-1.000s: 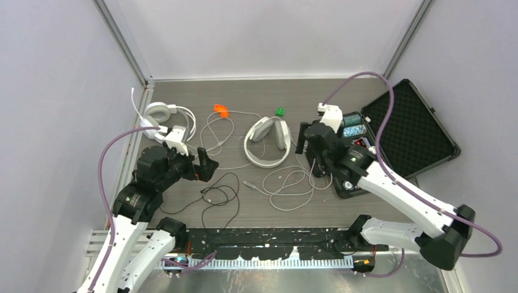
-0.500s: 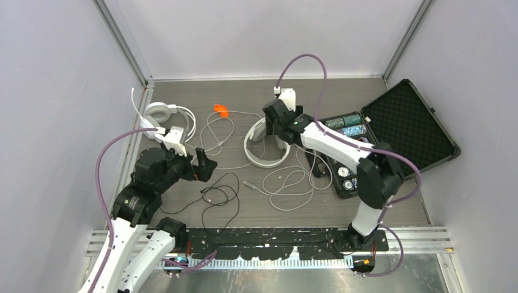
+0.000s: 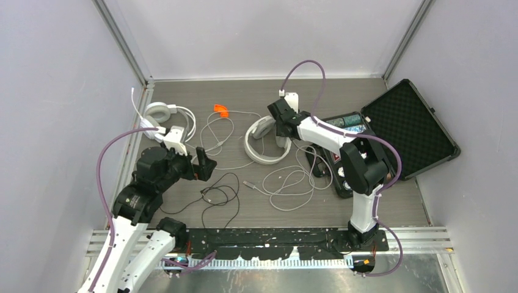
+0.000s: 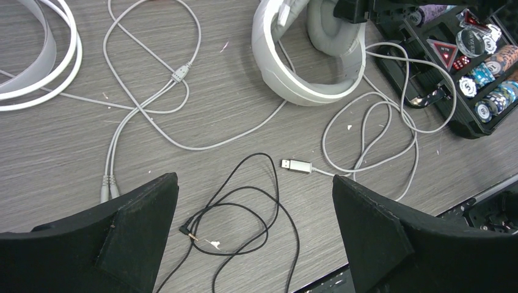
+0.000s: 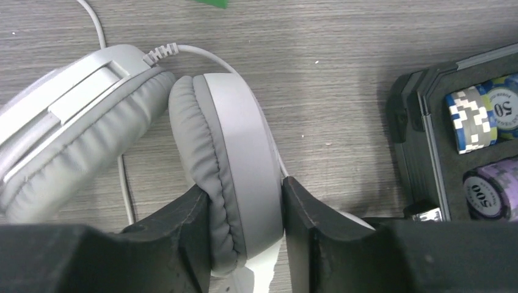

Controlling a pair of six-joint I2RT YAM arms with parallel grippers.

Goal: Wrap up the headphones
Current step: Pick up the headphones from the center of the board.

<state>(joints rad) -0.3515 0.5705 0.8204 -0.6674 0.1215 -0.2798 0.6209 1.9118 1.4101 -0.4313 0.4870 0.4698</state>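
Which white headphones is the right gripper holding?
The middle pair, one ear cup clamped in the right gripper; the far-left pair lies untouched.

- Far strip of the counter (image 3: 201,88): bare, passable.
- Centre: white cords (image 3: 287,183) and a black cord (image 3: 220,195) sprawl between the arms.
- Right side: the open case (image 3: 409,122) blocks it.
- Left edge: the left white headphones (image 3: 162,116) lie beside the frame rail.
- The right arm (image 3: 324,131) spans above the middle white headphones (image 3: 262,152).

The grey desk (image 3: 244,91) carries white headphones (image 3: 262,160) at centre, another white pair (image 3: 160,113) at ten o'clock, a black cord (image 3: 218,194) at seven, an orange piece (image 3: 220,110) at eleven, an open case (image 3: 415,122) at three.
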